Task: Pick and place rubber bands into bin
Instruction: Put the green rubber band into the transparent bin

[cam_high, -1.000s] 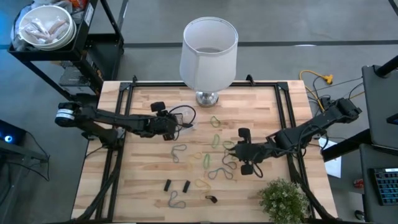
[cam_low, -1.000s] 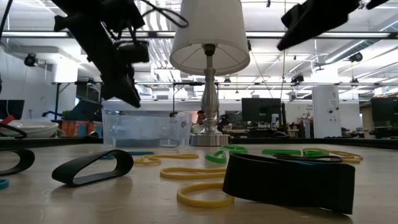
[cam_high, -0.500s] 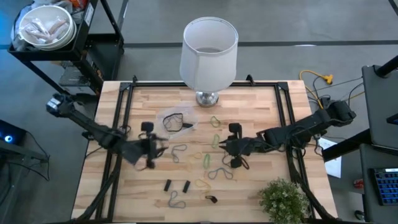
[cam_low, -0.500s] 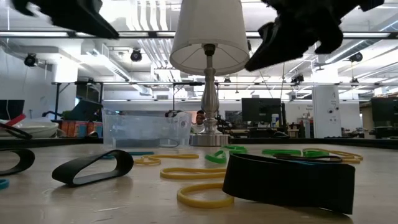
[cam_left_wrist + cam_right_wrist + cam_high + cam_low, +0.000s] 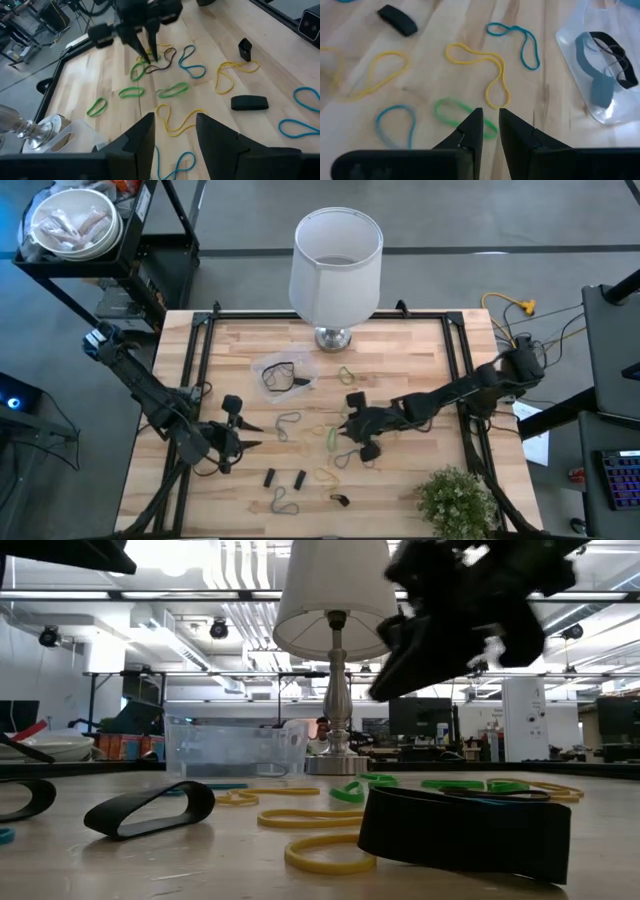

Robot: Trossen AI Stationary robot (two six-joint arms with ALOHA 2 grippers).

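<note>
A few rubber bands (image 5: 607, 55) lie in our bin (image 5: 283, 372); most remain under our right fingers (image 5: 490, 131), narrow and empty.

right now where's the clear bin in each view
High view: the bin sits mid-table, just left of the lamp base.
Low view: far back, left of the lamp base.
Left wrist view: partly cut off, right beside the lamp base.
Right wrist view: past the teal band, with black bands inside; no lamp base.
Shared landmark: the lamp base.
</note>
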